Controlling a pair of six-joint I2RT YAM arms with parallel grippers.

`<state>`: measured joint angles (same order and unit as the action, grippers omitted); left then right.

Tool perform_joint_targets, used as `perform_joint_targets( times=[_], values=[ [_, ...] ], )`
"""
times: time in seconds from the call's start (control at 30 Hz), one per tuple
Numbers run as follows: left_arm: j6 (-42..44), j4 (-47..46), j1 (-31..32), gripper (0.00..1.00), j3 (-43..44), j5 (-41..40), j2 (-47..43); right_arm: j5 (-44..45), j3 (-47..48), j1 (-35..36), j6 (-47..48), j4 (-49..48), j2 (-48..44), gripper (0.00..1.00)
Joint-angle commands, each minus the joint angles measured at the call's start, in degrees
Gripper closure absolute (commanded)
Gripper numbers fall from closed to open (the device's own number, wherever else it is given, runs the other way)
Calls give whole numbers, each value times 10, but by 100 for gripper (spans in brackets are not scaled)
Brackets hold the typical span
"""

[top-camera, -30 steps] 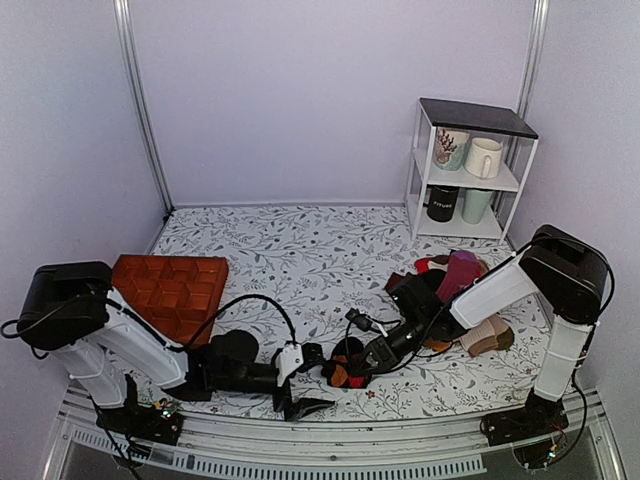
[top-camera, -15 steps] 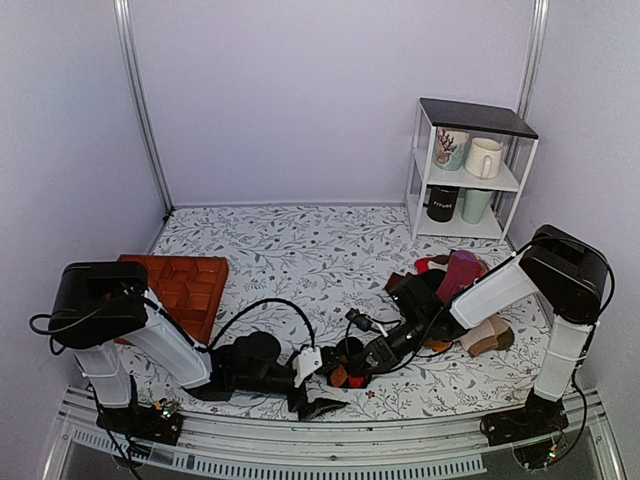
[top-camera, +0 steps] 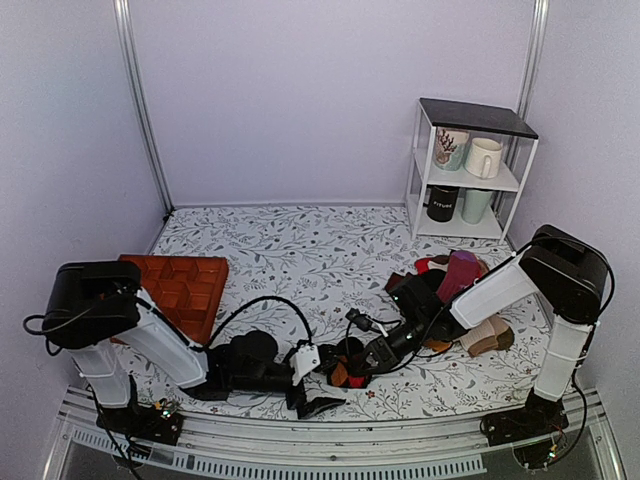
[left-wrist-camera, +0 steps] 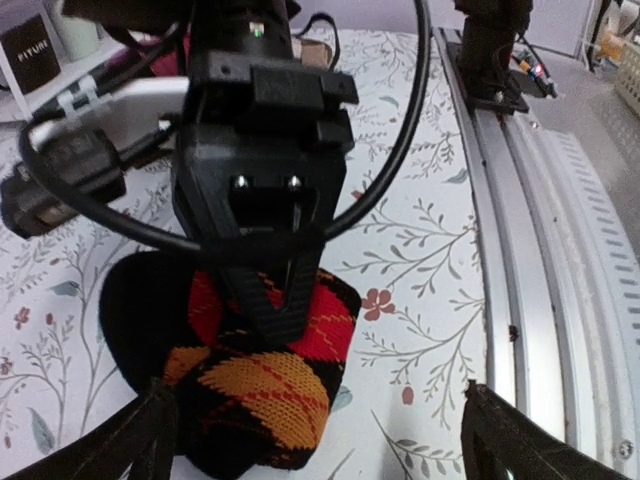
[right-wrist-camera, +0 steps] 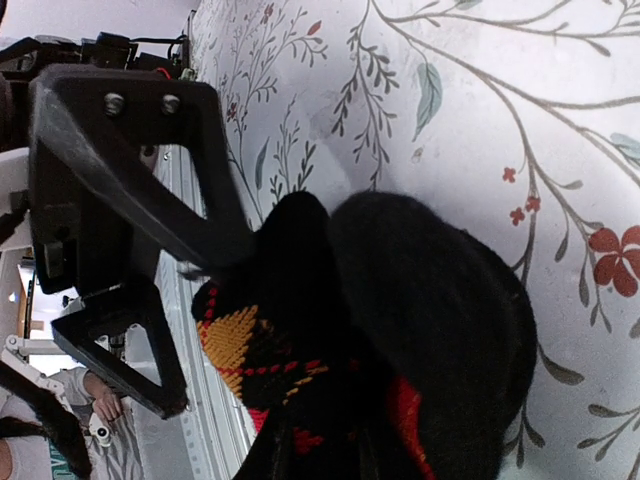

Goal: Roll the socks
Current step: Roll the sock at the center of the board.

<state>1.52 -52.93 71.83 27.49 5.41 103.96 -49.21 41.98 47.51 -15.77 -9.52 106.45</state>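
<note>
Now black argyle socks (left-wrist-camera: 250, 385) bunched, red-orange diamonds; right hand (left-wrist-camera: 276, 305) clamps them; left hand (left-wrist-camera: 318, 442) wide open.

My left arm has swung right across the lower left of the top view. Its big black joint housing (top-camera: 88, 303) sat close to the left edge before; it now stands further in and covers the left corner of the orange tray (top-camera: 190, 285). My left jaws slid right along the front edge of the table (top-camera: 300, 250) toward the socks (top-camera: 345, 368), then eased back slightly. The cable loop (top-camera: 270, 300) shifted right with them.
</note>
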Motion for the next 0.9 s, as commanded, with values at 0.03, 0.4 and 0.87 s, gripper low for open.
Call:
perform_joint_targets(
  times=[0.03, 0.4, 0.87],
  values=[
    [36, 33, 24, 1, -22, -54, -102, 109, -30, 6, 7, 74, 33, 89],
    [65, 52, 23, 2, 26, -33, -10, 106, -29, 5, 7, 73, 35, 89],
    [76, 29, 1, 2, 59, -29, 67, 101, -36, 5, 7, 69, 35, 89]
  ],
)
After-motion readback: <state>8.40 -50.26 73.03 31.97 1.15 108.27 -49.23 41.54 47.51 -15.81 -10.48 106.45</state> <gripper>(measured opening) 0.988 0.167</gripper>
